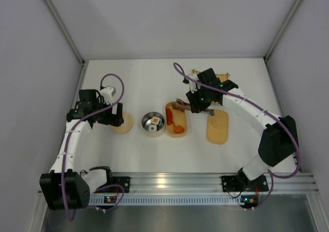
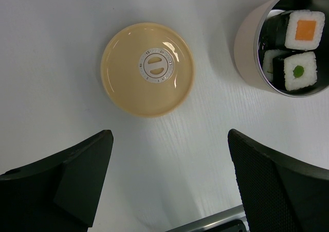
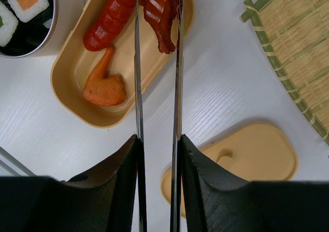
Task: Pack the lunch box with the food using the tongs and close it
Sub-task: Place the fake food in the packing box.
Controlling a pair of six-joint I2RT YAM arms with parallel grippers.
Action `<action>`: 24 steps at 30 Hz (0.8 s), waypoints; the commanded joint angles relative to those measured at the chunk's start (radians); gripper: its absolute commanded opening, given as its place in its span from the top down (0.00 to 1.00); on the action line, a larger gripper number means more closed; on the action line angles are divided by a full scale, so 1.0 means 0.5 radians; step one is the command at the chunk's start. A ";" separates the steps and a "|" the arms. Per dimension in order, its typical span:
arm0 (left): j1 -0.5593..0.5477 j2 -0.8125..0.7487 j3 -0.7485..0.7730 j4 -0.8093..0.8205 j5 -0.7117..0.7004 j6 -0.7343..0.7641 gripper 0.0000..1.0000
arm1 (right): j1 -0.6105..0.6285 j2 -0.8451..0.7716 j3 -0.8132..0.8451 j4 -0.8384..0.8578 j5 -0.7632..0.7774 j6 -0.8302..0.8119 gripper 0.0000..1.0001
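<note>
Three food pieces (image 3: pixel 104 85) in the open lunch box (image 3: pixel 77 67), centre of the counter (image 3: pixel 231 88). Straddling the dark red piece (image 3: pixel 160 16) with the tongs (image 3: pixel 138 98), probably to seat it. Right jaws pinching the tongs; left jaws spread, idle. Oval lid (image 3: pixel 247 160) beside, ready for closing.

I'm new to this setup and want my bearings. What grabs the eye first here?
The tongs, clamped in the right gripper, pinch a red-brown meat piece at the far end of the lunch box. Sushi rolls sit in a metal cup beside the box, and the left gripper hangs open near a round tan lid.
</note>
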 commanded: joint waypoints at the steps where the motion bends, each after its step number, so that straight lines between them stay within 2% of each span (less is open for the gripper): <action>1: 0.010 -0.004 0.030 0.063 0.008 0.013 0.02 | 0.056 -0.004 0.038 0.004 -0.042 0.001 0.75; 6: 0.010 0.002 0.033 0.069 0.014 0.006 0.02 | 0.056 -0.011 0.078 -0.008 -0.048 0.001 0.65; 17: 0.013 -0.004 0.045 0.051 0.011 0.010 0.02 | 0.059 0.014 0.195 -0.030 -0.058 0.007 0.59; 18: 0.010 -0.007 0.042 0.051 0.011 0.013 0.02 | 0.059 0.014 0.198 -0.033 -0.055 0.004 0.57; 24: 0.010 -0.007 0.045 0.048 0.008 0.013 0.02 | 0.059 -0.032 0.225 -0.036 -0.039 0.001 0.58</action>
